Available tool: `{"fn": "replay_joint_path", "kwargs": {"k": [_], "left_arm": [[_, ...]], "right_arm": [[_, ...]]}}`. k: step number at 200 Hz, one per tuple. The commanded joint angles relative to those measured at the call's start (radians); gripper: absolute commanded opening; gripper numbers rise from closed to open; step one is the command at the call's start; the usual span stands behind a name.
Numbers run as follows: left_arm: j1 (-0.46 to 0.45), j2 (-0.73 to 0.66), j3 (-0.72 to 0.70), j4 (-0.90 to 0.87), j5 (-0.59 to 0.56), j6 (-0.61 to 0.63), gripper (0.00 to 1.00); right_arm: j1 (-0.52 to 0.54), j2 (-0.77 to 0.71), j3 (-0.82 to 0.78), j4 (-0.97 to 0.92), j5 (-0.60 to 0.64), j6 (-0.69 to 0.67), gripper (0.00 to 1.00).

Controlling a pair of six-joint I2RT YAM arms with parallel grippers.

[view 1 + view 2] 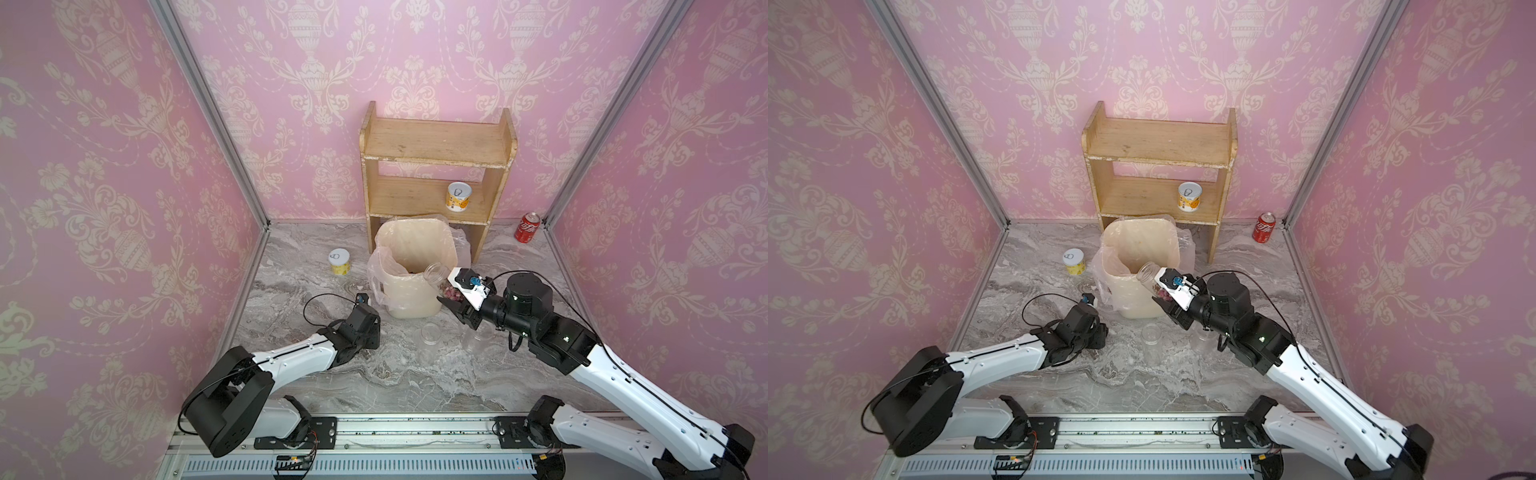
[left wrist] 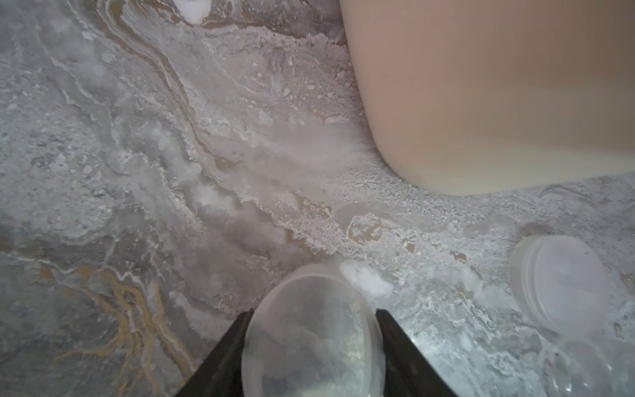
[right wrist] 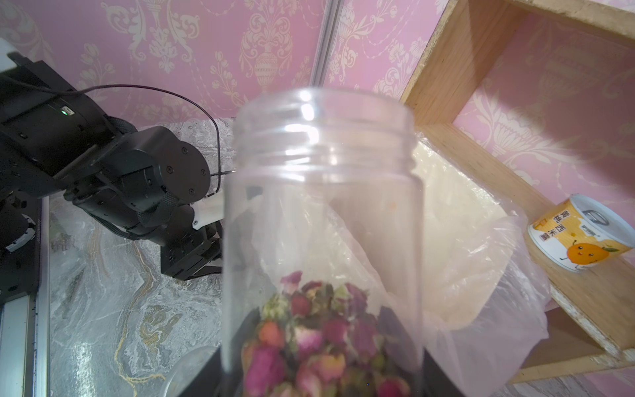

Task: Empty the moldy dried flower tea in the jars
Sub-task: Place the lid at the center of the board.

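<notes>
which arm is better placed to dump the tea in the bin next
Right: the right tool holds the open jar of tea, tilted, mouth at the bin rim. The left tool is low, straddling a lid.

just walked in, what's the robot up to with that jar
The right gripper holds an open clear jar tipped toward the lined bin, mouth over its rim. The dried flower tea sits at the jar's bottom, not yet poured. The left gripper is low over the table with a translucent lid between its jaws; whether it grips it is unclear.
</notes>
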Motion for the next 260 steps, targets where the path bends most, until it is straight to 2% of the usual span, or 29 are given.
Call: {"fn": "replay_joint_path", "kwargs": {"k": [1, 17, 43, 71, 122, 181, 239, 260], "left_arm": [[-0.006, 0.025, 0.006, 0.025, -0.012, -0.006, 0.58], [-0.007, 0.029, 0.008, 0.019, -0.014, -0.004, 0.62], [-0.006, 0.019, 0.009, 0.003, -0.012, 0.001, 0.76], [-0.006, -0.016, 0.015, -0.024, -0.011, 0.0, 0.86], [0.006, -0.214, 0.04, -0.125, -0.087, 0.045, 0.99], [0.114, -0.426, 0.133, -0.292, -0.092, 0.133, 0.99], [0.169, -0.437, 0.292, -0.353, -0.059, 0.34, 0.99], [0.207, -0.425, 0.332, -0.337, 0.031, 0.376, 0.99]], "right_arm": [[-0.001, 0.006, 0.046, -0.006, 0.016, -0.008, 0.11], [-0.001, 0.009, 0.056, -0.018, 0.016, -0.007, 0.11], [-0.002, 0.02, 0.083, -0.039, 0.02, -0.004, 0.11], [-0.002, 0.042, 0.138, -0.101, 0.037, -0.012, 0.11], [-0.005, 0.107, 0.305, -0.239, 0.126, -0.053, 0.11], [-0.081, 0.262, 0.512, -0.398, 0.119, -0.134, 0.1], [-0.129, 0.488, 0.796, -0.613, 0.155, -0.293, 0.09], [-0.133, 0.553, 0.878, -0.666, 0.188, -0.345, 0.08]]}}
